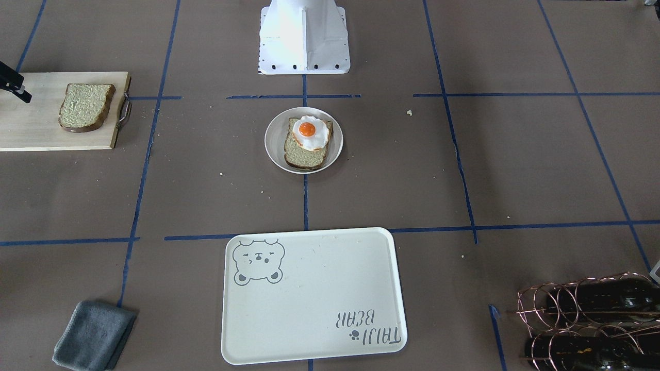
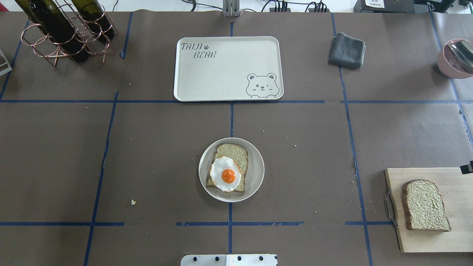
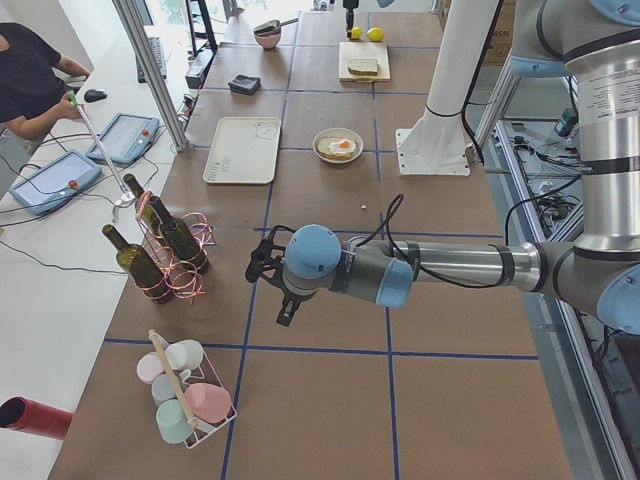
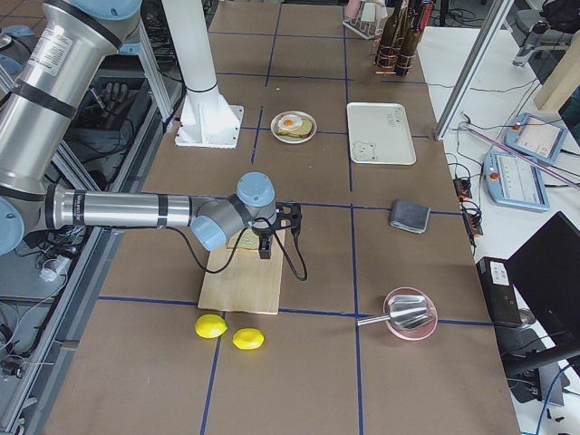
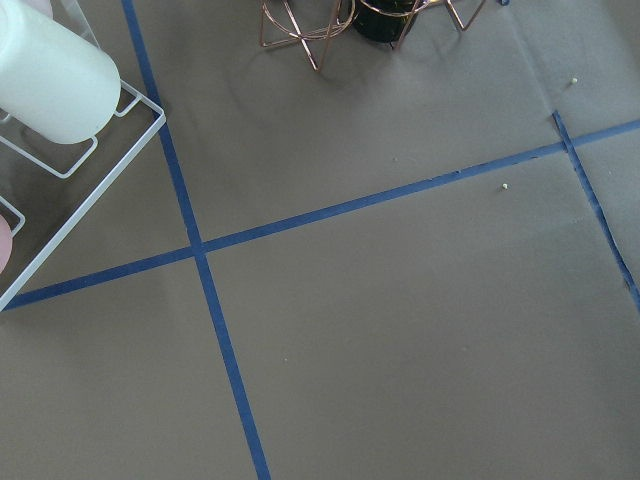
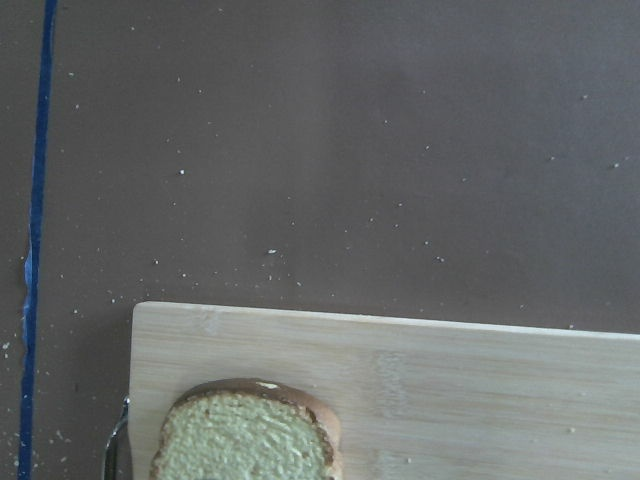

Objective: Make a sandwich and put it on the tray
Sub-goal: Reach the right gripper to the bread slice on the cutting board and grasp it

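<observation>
One bread slice [image 2: 232, 153] lies on a small round white plate [image 2: 255, 173] at the table's middle, with a fried egg [image 2: 226, 173] on top. A second bread slice [image 2: 425, 205] lies on the wooden cutting board [image 2: 443, 242] on the robot's right; it also shows in the right wrist view [image 6: 245, 435]. The cream bear tray [image 2: 228, 68] lies bare beyond the plate. My right gripper [image 4: 288, 220] hovers over the board by the second slice; it is open. My left gripper [image 3: 262, 262] hangs over bare table near the bottle rack; it is open.
A copper rack with wine bottles [image 2: 63, 29] stands far left. A grey cloth [image 2: 346, 45] and a pink bowl [image 2: 456, 58] with a metal scoop lie far right. Two lemons [image 4: 227, 332] lie past the board. A wire rack of cups [image 3: 185, 395] stands by the left arm.
</observation>
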